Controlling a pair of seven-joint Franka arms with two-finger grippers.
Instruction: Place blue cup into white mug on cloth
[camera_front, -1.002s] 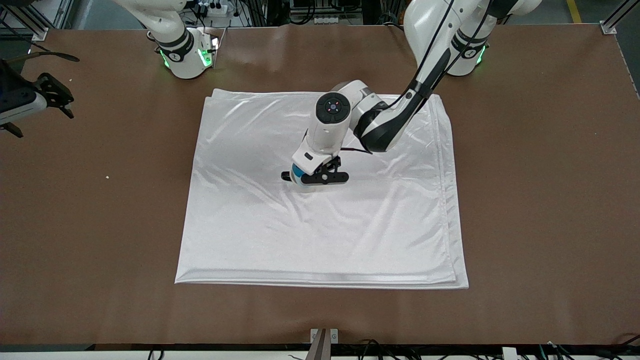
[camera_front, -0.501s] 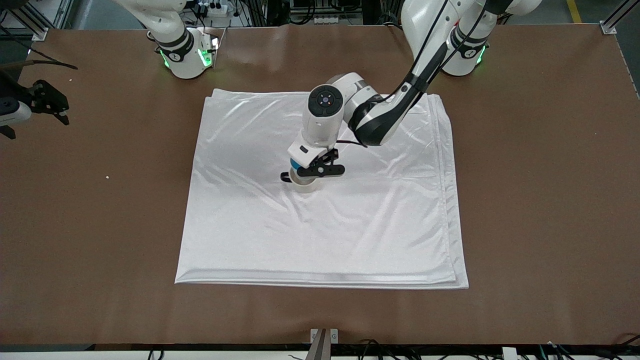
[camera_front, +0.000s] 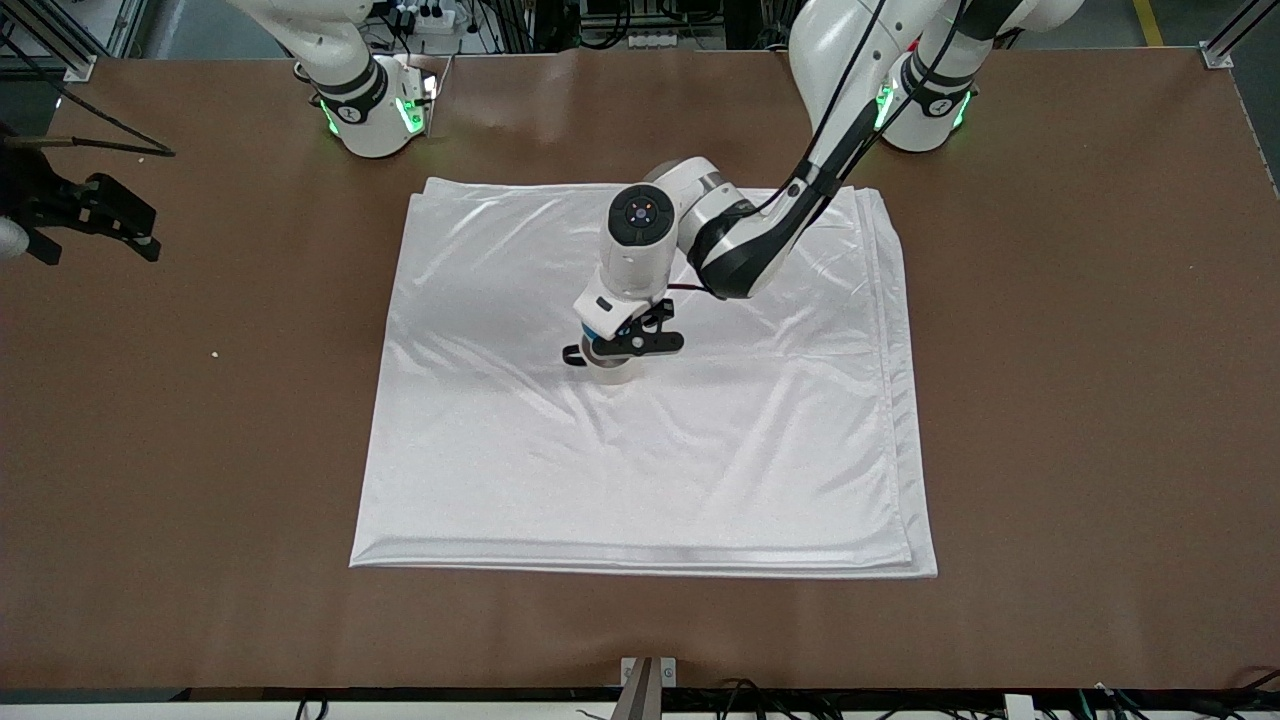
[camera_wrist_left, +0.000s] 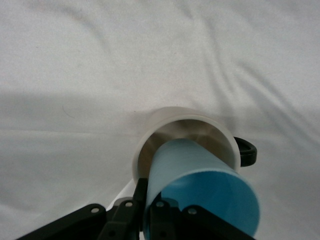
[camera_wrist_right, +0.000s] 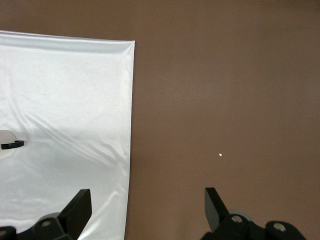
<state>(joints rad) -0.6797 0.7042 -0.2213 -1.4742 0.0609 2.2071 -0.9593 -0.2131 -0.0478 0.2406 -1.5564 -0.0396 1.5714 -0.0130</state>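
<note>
You have one blue cup (camera_wrist_left: 200, 185), one white mug (camera_wrist_left: 172, 127), one cloth (camera_front: 640, 450), one table (camera_front: 1080, 400), and two claws: left claw (camera_front: 625, 345), right claw (camera_wrist_right: 145, 210).

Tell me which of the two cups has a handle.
The white mug on the cloth: small black handle. The blue cup, in the left tool, has none.

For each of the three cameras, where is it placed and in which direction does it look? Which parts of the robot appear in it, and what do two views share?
Front view: high, across the table, facing both bases; shows both arms, the left gripper over the white mug on the cloth.
Left wrist view: on the left arm, looking down at the blue cup held above the mug's mouth; its own fingers show.
Right wrist view: on the right arm, looking down on the bare table and the cloth's edge; the open right gripper shows.
Shared: all three show mug and cloth.
</note>
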